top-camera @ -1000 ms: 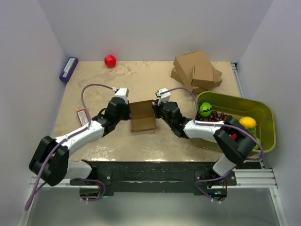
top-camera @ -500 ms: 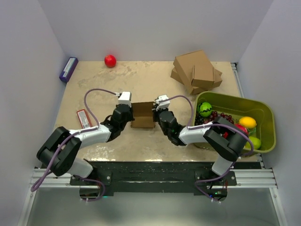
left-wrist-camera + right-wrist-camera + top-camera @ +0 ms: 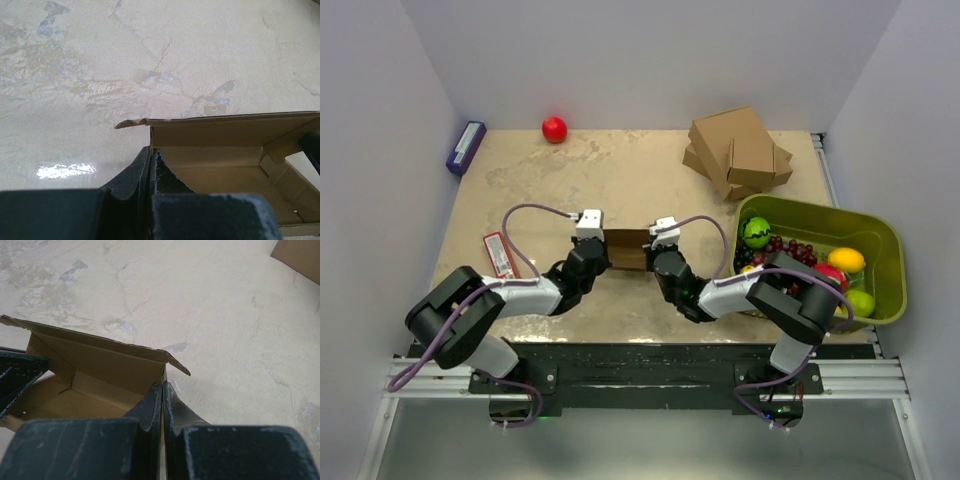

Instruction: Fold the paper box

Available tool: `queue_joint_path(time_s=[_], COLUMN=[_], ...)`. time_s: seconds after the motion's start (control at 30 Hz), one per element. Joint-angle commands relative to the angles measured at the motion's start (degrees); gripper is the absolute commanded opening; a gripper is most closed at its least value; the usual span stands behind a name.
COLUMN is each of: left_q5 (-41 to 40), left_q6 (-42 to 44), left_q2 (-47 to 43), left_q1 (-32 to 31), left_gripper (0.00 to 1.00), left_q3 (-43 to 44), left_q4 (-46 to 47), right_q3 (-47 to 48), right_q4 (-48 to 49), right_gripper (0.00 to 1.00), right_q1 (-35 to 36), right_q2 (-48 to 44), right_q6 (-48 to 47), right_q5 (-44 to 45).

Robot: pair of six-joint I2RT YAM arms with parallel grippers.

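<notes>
Left wrist view: left claw (image 3: 150,159) is pressed together on the thin left side wall of the paper box (image 3: 220,145). The right claw (image 3: 163,396) pinches the opposite wall the same way, so the half-formed box sits between them around the middle of the tabletop (image 3: 150,50), closer to its near edge. Judged light, thin, springy cardboard, stiff only between creases and easy to crush or tear; best hold is low on a wall beside a corner crease, not on loose flap tips.
</notes>
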Motion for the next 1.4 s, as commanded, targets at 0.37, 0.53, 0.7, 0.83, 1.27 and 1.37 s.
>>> queue_joint_path(time_s=[0.37, 0.53, 0.7, 0.83, 1.27, 1.37], left_q5=[-10.89, -13.44, -15.28, -16.07, -13.88, -10.55], left_q6=[-1.17, -0.29, 0.06, -0.46, -1.87, -1.7], left_q2=[-5.67, -6.11, -6.28, -8.3, -22.61, -27.35], left_q1=[-8.51, -11.14, -13.52, -15.72, -18.89, -19.15], left_gripper=[0.0, 0.0, 0.0, 0.09, 0.53, 0.62], left_q3=[-9.88, -11.29, -11.12, -11.03, -15.15, -16.91], left_q4=[5.39, 5.74, 4.96, 2.77, -4.27, -6.2], right_q3=[-1.25, -2.04, -0.55, 2.35, 4.81, 5.61], right_q4=[-14.25, -22.16, -31.98, -37.19, -41.94, -42.73], right_gripper=[0.46, 0.74, 0.79, 0.79, 0.8, 0.8], right_q1=[3.03, 2.95, 2.95, 3.03, 3.03, 3.03], right_q2=[-13.71, -20.66, -26.29, -26.56, -27.79, -27.7], right_q6=[10.94, 14.19, 18.67, 21.93, 25.09, 25.36], right_q5=[-1.27, -4.52, -6.28, -7.42, -8.39, -8.57])
